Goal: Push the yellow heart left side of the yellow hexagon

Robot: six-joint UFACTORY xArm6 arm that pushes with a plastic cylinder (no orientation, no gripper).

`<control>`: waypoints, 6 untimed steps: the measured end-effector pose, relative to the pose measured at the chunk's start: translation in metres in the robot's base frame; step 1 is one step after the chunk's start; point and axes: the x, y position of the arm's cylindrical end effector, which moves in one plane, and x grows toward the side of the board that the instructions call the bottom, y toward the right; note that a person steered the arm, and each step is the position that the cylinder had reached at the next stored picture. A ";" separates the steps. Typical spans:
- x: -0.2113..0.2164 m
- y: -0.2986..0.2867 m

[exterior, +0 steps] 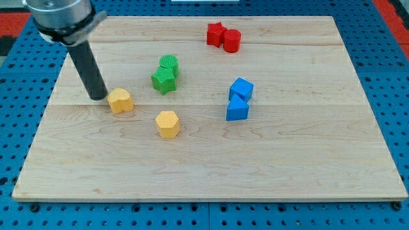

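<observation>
Camera view, read left to right: my tip (98, 97) down on the wooden board (204, 172), no gripper on the rod and so nothing held, sitting just beside the yellow heart (120, 100) at its 9 o'clock, touching or nearly so. Yellow hexagon (168, 123) near the heart, at about its 4 o'clock. Heart already left of the hexagon, though higher up the view, so seemingly late in the push. Next move, by judgement: a short nudge from the heart's 12 o'clock side toward 6, bringing it level with the hexagon's 9 o'clock without striking it. Further right, green pair (165, 74) at the hexagon's 12 o'clock, then red pair (223, 36) and blue pair (239, 98), well clear.
</observation>
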 end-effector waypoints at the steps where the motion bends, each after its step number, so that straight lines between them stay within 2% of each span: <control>1: -0.003 0.014; 3: 0.051 0.094; 4: 0.052 0.123; 6: 0.052 0.116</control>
